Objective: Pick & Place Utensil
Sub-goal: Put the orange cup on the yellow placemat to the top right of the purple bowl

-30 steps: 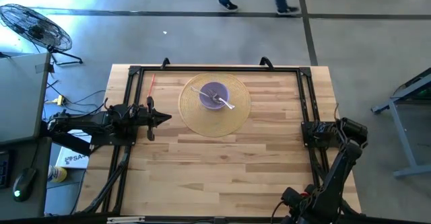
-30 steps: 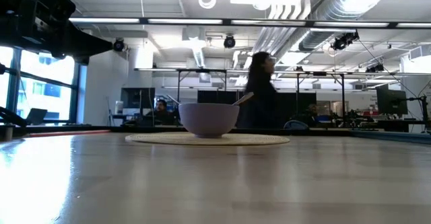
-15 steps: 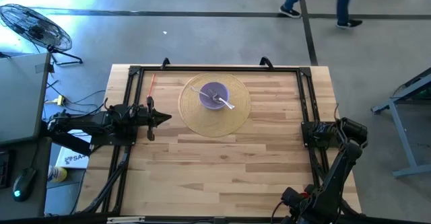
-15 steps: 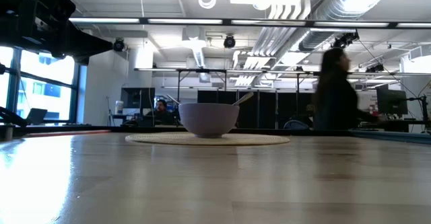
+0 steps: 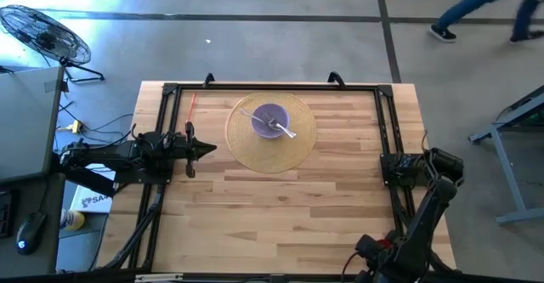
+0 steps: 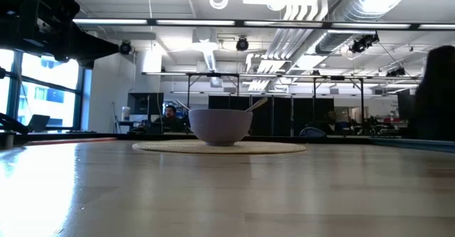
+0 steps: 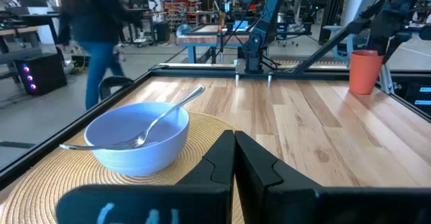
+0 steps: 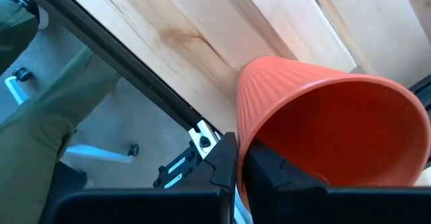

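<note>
A pale blue bowl (image 5: 270, 118) stands on a round woven placemat (image 5: 246, 147) at the far middle of the table. A metal fork (image 5: 282, 129) lies in it, its handle (image 7: 176, 106) leaning over the rim. My left gripper (image 5: 212, 149) is shut, hanging level left of the placemat with its tips (image 7: 234, 138) pointing toward the bowl (image 7: 138, 140). The right arm (image 5: 416, 168) waits at the table's right edge, its gripper (image 8: 236, 146) shut on the rim of an orange ribbed cup (image 8: 323, 130). The cup (image 7: 364, 70) stands upright on the table.
Black frame rails (image 5: 170, 130) run along the table's left, far and right sides. A thin red stick (image 5: 191, 106) lies near the far left corner. Bare wood (image 5: 280, 215) stretches across the near half. A person (image 5: 493, 7) walks on the floor beyond the far edge.
Both arms, the bowl and the fork have kept still. Only the person beyond the far edge has walked from the middle toward the right.
</note>
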Controlling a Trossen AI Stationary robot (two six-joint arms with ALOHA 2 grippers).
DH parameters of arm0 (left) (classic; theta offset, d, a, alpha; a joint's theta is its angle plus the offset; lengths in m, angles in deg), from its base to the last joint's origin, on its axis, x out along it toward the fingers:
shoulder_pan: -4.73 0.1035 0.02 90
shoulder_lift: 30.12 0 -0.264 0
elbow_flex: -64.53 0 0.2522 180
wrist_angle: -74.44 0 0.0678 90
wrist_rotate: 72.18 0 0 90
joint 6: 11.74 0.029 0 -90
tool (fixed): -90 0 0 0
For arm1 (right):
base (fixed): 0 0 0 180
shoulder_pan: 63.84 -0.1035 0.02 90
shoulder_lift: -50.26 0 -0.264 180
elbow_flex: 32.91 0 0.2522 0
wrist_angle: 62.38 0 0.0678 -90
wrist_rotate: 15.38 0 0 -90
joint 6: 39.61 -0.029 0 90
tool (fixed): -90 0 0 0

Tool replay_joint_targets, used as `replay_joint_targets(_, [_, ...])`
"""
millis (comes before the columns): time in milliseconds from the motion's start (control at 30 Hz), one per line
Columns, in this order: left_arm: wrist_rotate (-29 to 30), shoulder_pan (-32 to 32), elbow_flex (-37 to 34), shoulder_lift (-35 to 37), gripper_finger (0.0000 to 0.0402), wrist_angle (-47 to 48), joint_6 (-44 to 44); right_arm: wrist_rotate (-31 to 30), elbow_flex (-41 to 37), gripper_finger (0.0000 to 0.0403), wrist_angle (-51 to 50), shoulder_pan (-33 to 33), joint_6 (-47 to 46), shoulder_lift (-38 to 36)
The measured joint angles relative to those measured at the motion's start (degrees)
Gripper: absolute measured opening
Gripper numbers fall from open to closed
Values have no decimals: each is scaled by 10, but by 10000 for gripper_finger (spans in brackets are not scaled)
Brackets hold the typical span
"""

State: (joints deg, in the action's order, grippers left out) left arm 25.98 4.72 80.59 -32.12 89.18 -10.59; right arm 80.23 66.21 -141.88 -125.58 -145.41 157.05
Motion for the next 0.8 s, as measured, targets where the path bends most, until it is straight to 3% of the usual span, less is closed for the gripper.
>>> replay_joint_targets(467, [0, 0, 0, 0, 1, 0, 0, -15, 24, 5, -96, 49, 86, 2])
replay_joint_targets(800, [0, 0, 0, 0, 1, 0, 0, -54, 24, 4, -155, 138, 271, -14])
